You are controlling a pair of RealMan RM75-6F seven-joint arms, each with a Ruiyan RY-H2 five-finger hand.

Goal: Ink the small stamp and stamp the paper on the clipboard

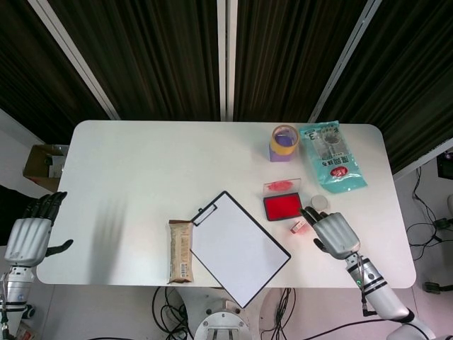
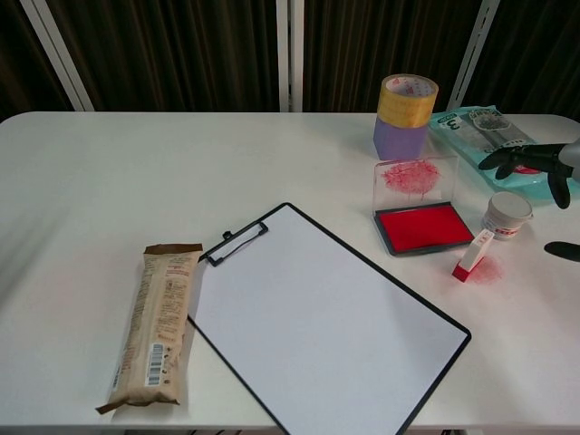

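Note:
The small red-and-white stamp (image 1: 299, 227) (image 2: 473, 256) lies on the table just right of the open red ink pad (image 1: 283, 206) (image 2: 424, 227), with red smears around it. The clipboard (image 1: 239, 246) (image 2: 326, 317) with blank white paper lies slanted at the table's front middle. My right hand (image 1: 333, 232) (image 2: 542, 159) hovers just right of the stamp, fingers spread toward it, holding nothing. Off the table's left edge, my left hand (image 1: 28, 237) stays open; the chest view does not show it.
A small white jar (image 2: 506, 216) stands right of the ink pad, under my right hand's fingers. A yellow tape roll (image 1: 284, 139) (image 2: 407, 98) on a purple holder and a teal bag (image 1: 331, 156) lie behind. A wrapped snack bar (image 1: 181, 250) (image 2: 156, 326) lies left of the clipboard.

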